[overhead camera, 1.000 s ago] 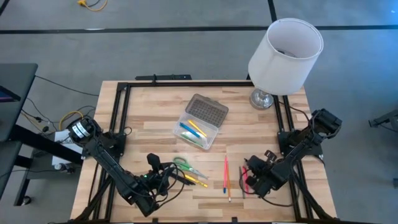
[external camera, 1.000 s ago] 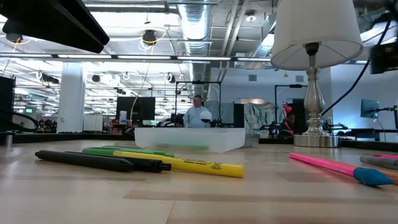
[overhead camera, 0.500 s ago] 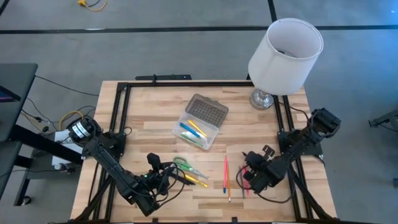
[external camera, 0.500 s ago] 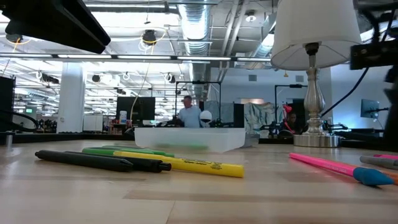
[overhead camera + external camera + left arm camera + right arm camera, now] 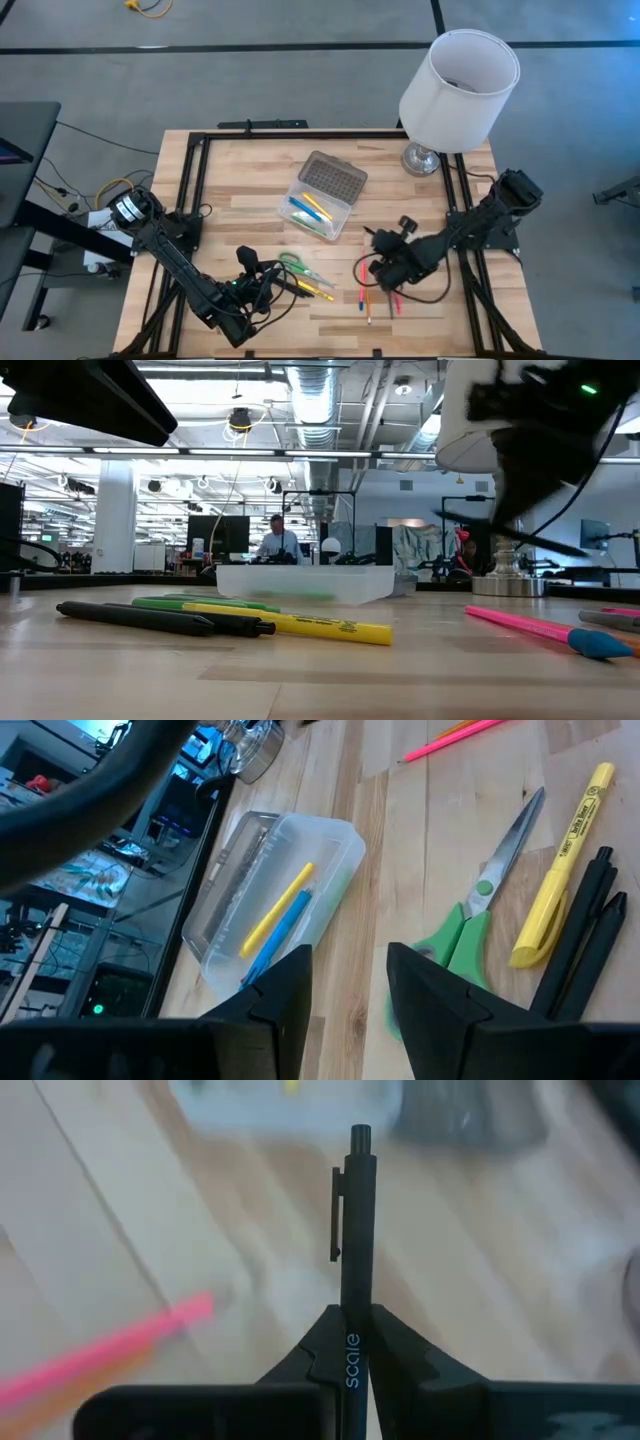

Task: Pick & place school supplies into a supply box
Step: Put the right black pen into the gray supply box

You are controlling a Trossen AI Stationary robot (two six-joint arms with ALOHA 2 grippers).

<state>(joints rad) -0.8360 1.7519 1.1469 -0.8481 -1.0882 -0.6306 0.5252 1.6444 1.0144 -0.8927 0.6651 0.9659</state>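
The clear supply box (image 5: pixel 322 200) lies open in the middle of the table, its grey dotted lid (image 5: pixel 335 177) folded back, with a blue and a yellow pen inside (image 5: pixel 275 910). My right gripper (image 5: pixel 378 266) hovers right of the box, shut on a black pen (image 5: pixel 357 1230). My left gripper (image 5: pixel 350 982) waits open near the table's near edge, just short of the green-handled scissors (image 5: pixel 478 910). A yellow highlighter (image 5: pixel 560 890) and black pens (image 5: pixel 590 940) lie flat beside the scissors. A pink pen (image 5: pixel 363 280) lies under the right gripper. My right gripper pinches the black pen's barrel (image 5: pixel 352 1365) between its two fingers (image 5: pixel 318 1352), at the printed part. The pen lies along the fingers and sticks out ahead of them, clip end (image 5: pixel 358 1135) foremost. It is lifted clear of the table.
A white-shaded lamp (image 5: pixel 458 80) stands at the table's far right corner, its base (image 5: pixel 422 158) just beyond the right arm. More pens (image 5: pixel 392 300) lie near the pink one. A black frame rail (image 5: pixel 300 133) runs round the table. People move about in the room behind.
My right gripper has moved toward the table's left and toward the box, rising and carrying the black pen; it has come into the low view at the upper right. The left arm and the things on the table have stayed put.
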